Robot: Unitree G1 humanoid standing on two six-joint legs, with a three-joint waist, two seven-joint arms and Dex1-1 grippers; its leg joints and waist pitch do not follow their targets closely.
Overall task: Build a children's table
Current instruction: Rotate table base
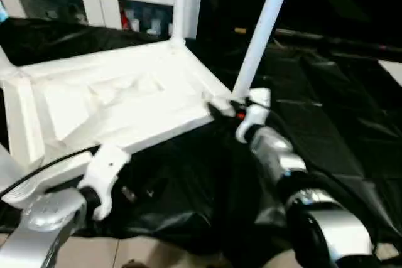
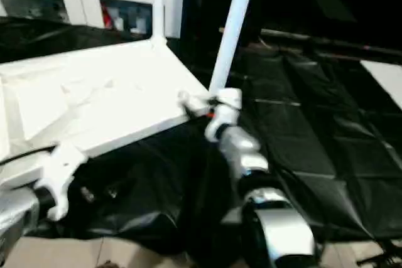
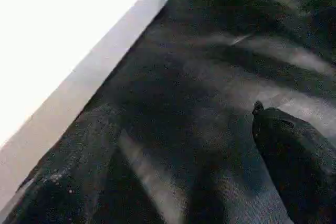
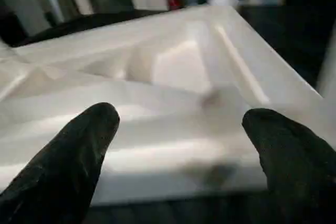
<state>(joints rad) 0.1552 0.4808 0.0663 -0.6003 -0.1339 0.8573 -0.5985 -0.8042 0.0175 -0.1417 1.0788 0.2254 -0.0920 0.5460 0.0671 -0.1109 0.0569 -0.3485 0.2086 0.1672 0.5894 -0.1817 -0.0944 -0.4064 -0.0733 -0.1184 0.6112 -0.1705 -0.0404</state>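
Your white plastic children's table (image 1: 125,101) lies ribbed underside up on the black plastic sheet (image 1: 326,130), its rim just ahead of the right gripper (image 4: 178,129), fingers wide, empty; left gripper (image 1: 103,183) also wide, beside the near edge

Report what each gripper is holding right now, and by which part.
Nothing is held. The right gripper stands open before the upturned table top, near a corner leg. The left gripper hangs open beside the top's near edge.
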